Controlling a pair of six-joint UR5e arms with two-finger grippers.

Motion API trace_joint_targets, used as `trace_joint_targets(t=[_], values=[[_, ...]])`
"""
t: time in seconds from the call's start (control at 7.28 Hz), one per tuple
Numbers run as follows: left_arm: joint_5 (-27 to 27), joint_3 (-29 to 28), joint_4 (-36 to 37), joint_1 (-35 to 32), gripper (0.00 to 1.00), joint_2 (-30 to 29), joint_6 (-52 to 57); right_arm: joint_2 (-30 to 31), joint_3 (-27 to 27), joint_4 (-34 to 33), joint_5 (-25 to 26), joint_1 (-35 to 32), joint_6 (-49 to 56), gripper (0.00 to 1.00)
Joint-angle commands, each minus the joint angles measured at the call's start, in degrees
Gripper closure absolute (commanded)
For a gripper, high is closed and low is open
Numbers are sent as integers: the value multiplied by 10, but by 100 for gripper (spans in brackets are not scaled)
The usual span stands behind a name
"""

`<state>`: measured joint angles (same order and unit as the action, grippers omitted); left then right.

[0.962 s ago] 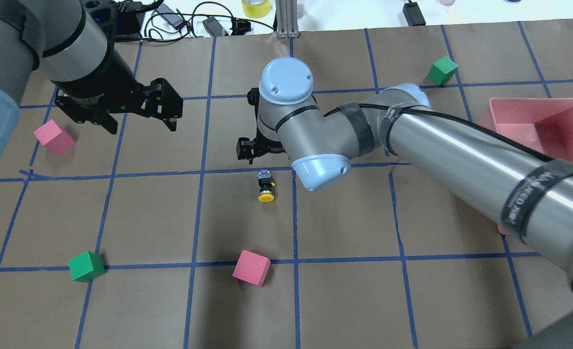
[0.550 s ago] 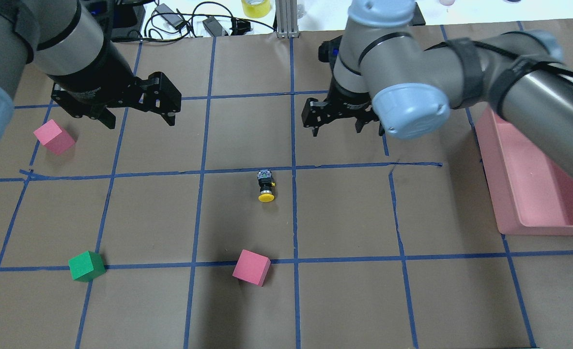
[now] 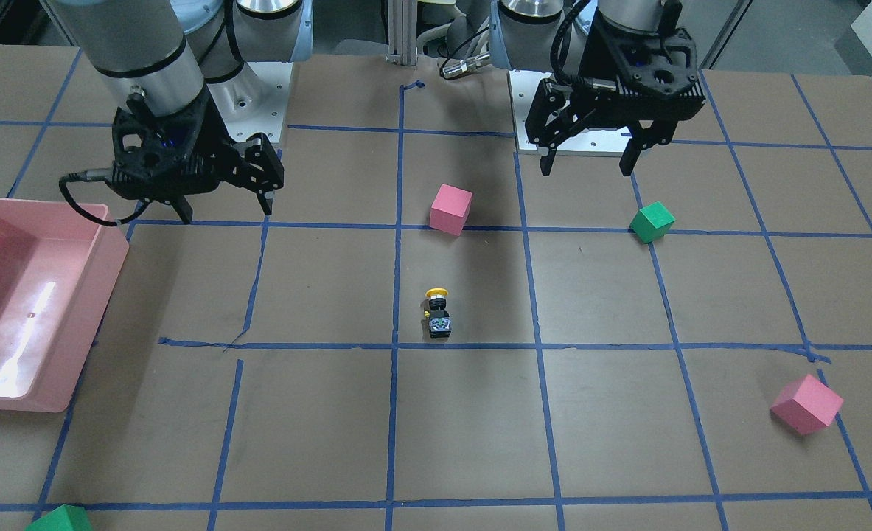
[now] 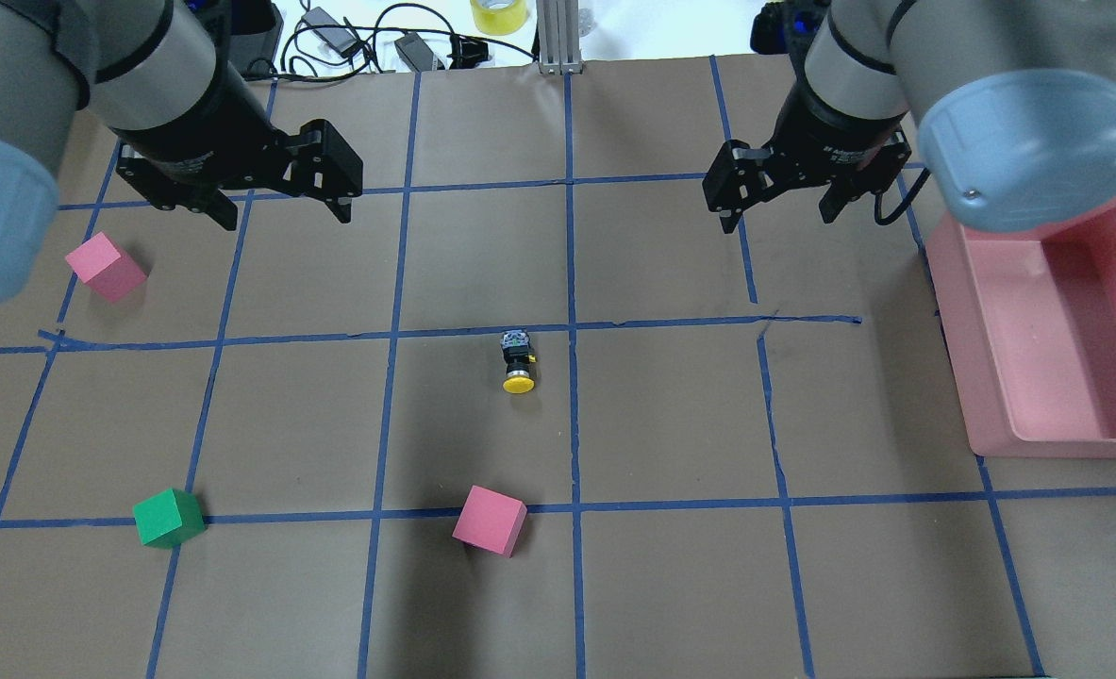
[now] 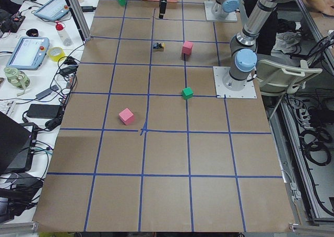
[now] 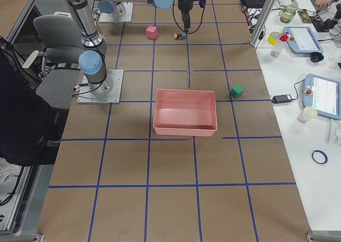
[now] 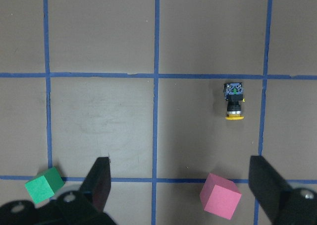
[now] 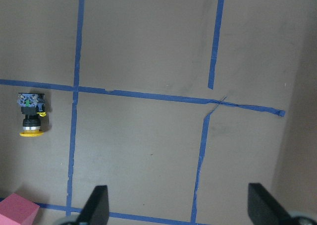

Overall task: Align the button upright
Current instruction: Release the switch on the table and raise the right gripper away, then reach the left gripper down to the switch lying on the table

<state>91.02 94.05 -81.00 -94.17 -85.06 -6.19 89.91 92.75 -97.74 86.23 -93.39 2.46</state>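
Button (image 4: 518,363) on side; pink cube (image 4: 490,521) near, apart.

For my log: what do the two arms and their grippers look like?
Both arms, left arm and right arm, are silver-grey tubes with light blue joint caps. The left gripper and right gripper are black, skeletal, two-fingered. A black cable loops beside the right wrist, whose black collar bears small white lettering.

Brown paper table cover (image 4: 671,585), gridded in blue tape. Pink cubes, two — one (image 4: 490,521) near the middle, one (image 4: 105,267) far on the robot's left. Green cubes, two — one (image 4: 169,518) on a tape line, one (image 6: 236,91) just beside the pink bin (image 4: 973,358). Yellow tape roll (image 4: 499,14), off the paper.
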Motion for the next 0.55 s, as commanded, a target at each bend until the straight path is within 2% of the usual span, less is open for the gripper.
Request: trace_joint_targets(t=[0.0, 0.14, 0.41], values=[[0, 80, 129, -15, 0, -4, -61, 19, -61, 57, 16, 2, -2, 0], [4, 121, 194, -41, 0, -4, -68, 21, -69, 58, 18, 2, 0, 0], [56, 230, 385, -97, 0, -19, -136, 22, -68, 60, 30, 7, 1, 0]])
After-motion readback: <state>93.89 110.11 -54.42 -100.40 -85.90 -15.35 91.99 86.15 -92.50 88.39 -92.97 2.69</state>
